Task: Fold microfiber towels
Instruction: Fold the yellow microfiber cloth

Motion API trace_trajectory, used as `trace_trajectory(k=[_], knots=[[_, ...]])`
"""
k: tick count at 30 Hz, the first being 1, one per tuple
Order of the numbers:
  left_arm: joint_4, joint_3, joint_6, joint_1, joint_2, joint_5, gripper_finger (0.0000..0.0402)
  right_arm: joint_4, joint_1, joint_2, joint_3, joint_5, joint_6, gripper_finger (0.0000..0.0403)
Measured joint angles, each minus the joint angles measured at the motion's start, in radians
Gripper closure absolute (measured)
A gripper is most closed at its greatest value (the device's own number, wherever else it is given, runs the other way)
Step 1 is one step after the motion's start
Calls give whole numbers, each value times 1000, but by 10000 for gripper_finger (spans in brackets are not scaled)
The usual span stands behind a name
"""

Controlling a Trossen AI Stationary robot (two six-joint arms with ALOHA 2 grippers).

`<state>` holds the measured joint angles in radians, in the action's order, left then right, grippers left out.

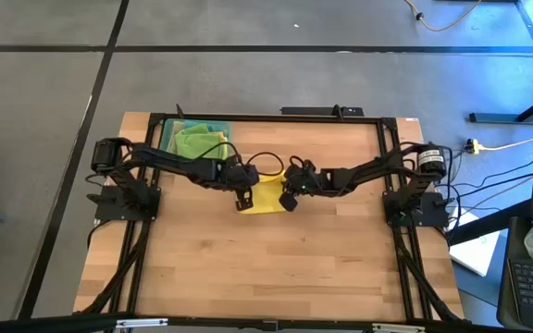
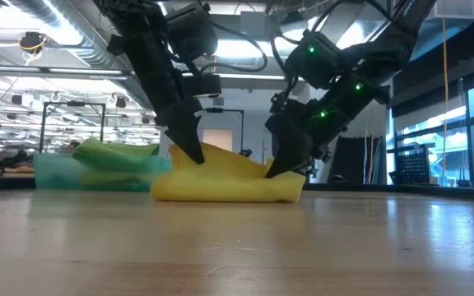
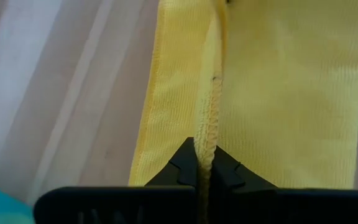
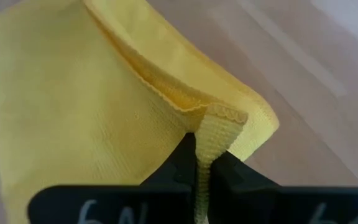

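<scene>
Your two arms reach inward from opposite sides of the wooden table [image 1: 276,268] and meet near its middle, toward the far half, over a yellow towel [image 1: 266,196]. The left arm extends from its base at the left edge, elbow raised, wrist angled down, so that the left gripper [image 1: 244,202] sits at the towel's left edge. In the low view that gripper [image 2: 196,154] comes down steeply and its tip meets the cloth on the upper fold. The left wrist view shows its fingers [image 3: 182,168] pinched together on a raised ridge of the towel's hem [image 3: 209,118]; it is clamped on the yellow towel. The right arm mirrors this pose from the right edge, and the right gripper [image 1: 288,200] sits at the towel's right edge; in the low view it [image 2: 280,166] bears down at the cloth's right end. Its fingers [image 4: 182,163] are closed on a doubled corner of the same towel. The towel lies partly folded on the table, bunched between the two grips. Behind it, at the far left corner, a teal tray [image 1: 218,124] holds a green towel [image 1: 197,141].
</scene>
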<state>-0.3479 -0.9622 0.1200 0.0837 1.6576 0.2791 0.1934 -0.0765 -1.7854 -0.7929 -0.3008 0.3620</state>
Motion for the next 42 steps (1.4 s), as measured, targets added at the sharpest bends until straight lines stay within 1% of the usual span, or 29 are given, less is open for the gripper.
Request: trace_trajectory(k=[2, 5, 6, 8, 15, 19, 23, 25, 28, 33, 36, 40, 42], knots=[[6, 11, 1, 0, 9, 0, 401, 6, 0, -9, 0, -37, 22, 387], [31, 39, 11, -1, 13, 2, 401, 13, 1, -6, -2, -113, 95, 387], [38, 51, 16, -1, 15, 4, 401, 17, 1, -7, -1, -124, 121, 387], [40, 73, 27, -1, 15, 5, 401, 23, -3, -7, -1, -118, 155, 387], [124, 143, 27, -1, 15, 0, 401, 37, -8, -65, -1, -22, 153, 387], [120, 152, 27, -1, 16, -1, 401, 70, -8, -85, 0, 2, 152, 387], [115, 152, -2, -1, 15, -13, 401, 92, -9, -86, 0, 0, 155, 381], [110, 154, -13, -1, 16, -23, 397, 77, -10, -87, -7, 7, 166, 367], [104, 154, -17, -1, 16, -27, 374, 53, -10, -87, -23, 27, 203, 336], [80, 153, 6, -1, 16, -13, 327, 28, -10, -71, -48, 62, 209, 269], [47, 153, 8, -1, 1, 4, 307, -38, -10, -40, -74, 59, 208, 225], [-2, 154, 32, -1, -52, 53, 293, -129, -10, 13, -94, 57, 148, 177], [-5, 152, 56, -1, -82, 63, 290, -156, -9, 51, -97, 58, 115, 160]])
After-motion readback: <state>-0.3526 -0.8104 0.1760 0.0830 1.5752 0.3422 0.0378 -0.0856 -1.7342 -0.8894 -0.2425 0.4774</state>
